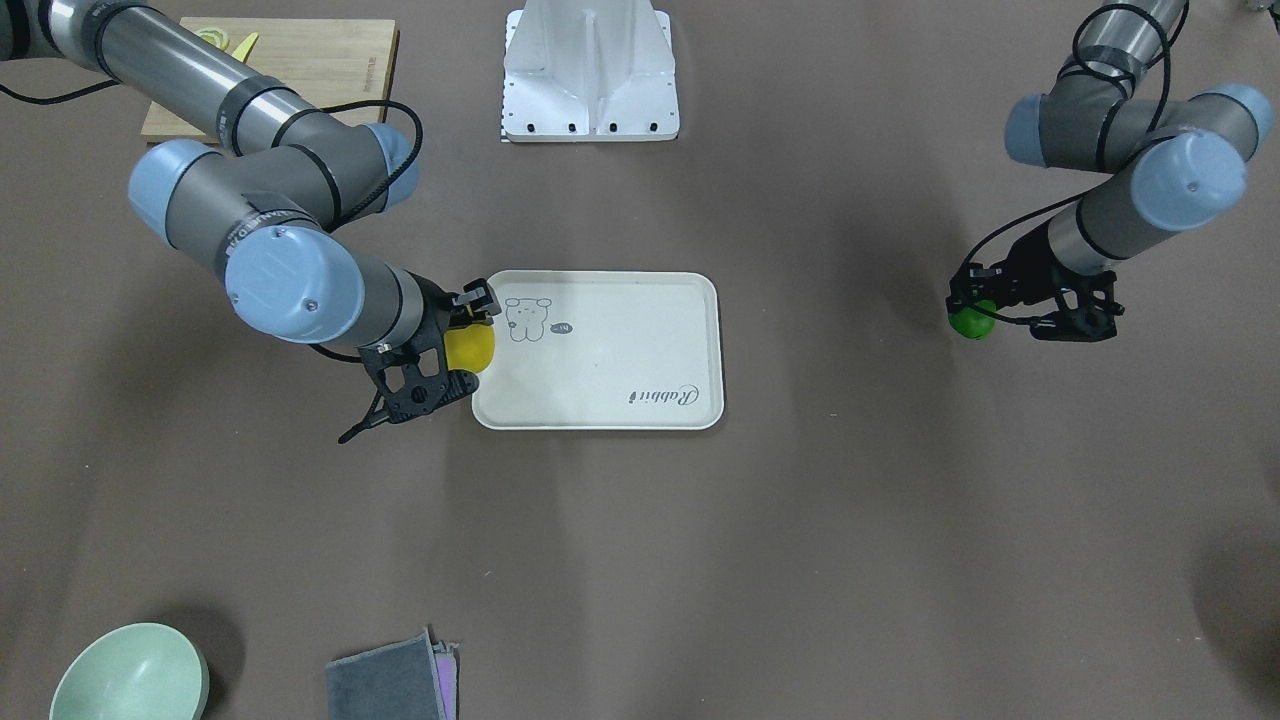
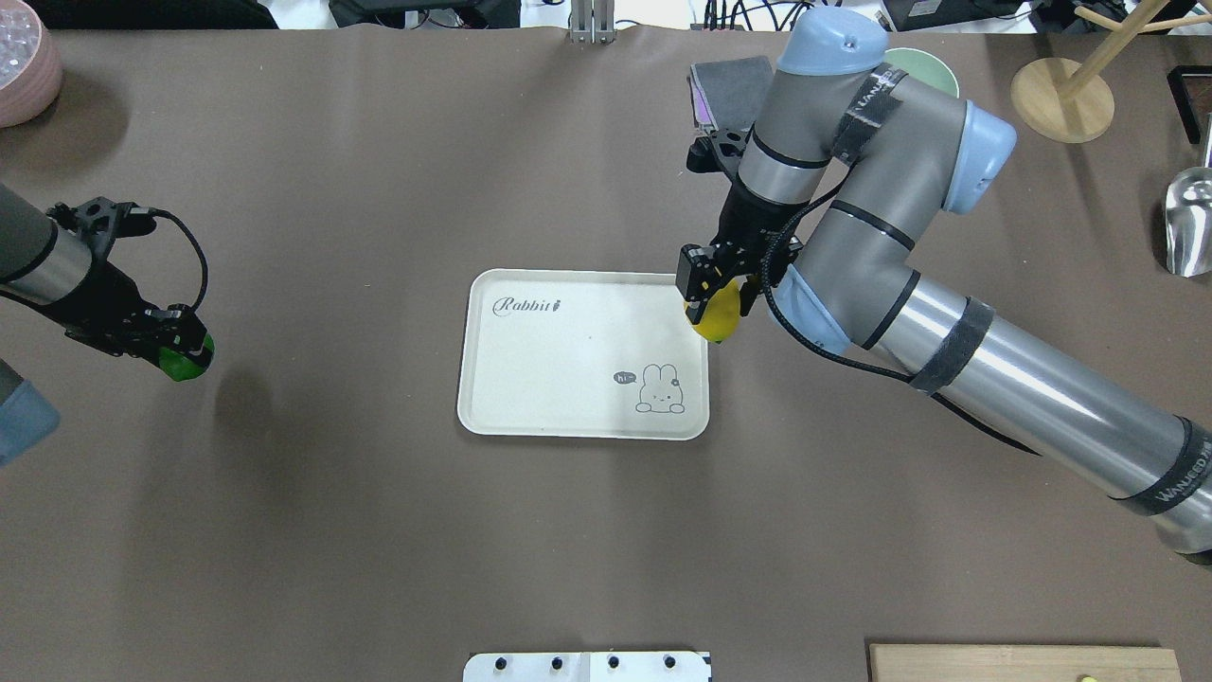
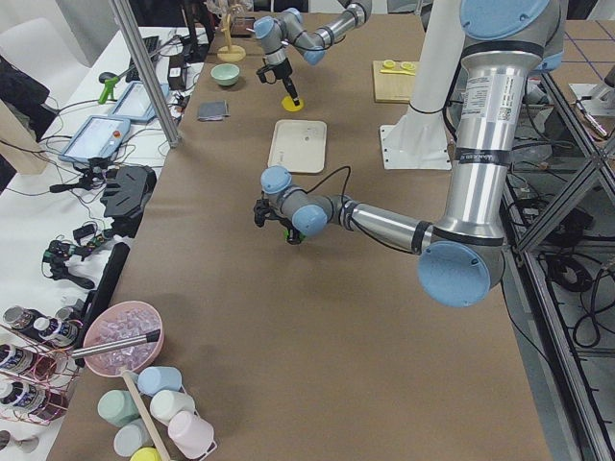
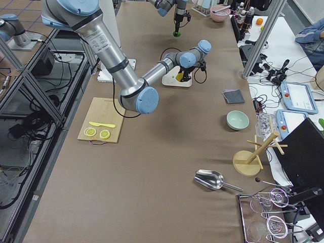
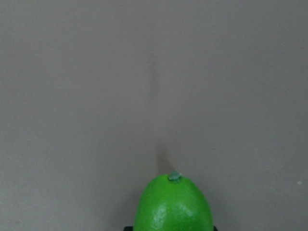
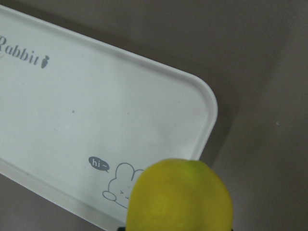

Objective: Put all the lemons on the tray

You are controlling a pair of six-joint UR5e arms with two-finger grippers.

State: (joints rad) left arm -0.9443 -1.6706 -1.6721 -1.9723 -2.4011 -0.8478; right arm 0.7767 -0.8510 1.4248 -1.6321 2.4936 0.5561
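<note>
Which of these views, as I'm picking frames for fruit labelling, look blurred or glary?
Right wrist view: yellow lemon blurred, tray print crisp. Left wrist view: green lemon sharp, small glossy highlight. Overhead view: even light, soft shadows on the table.

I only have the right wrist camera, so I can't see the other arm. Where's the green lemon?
Observer: The green lemon sits in the left gripper, well left of the tray.
Operator: Set down?
Observer: No, lifted; overhead shows its shadow apart from it on the table.
Operator: Is mine inside the rim?
Observer: Not fully; overhead, the yellow lemon hangs over the tray's right edge, in the right gripper.
</note>
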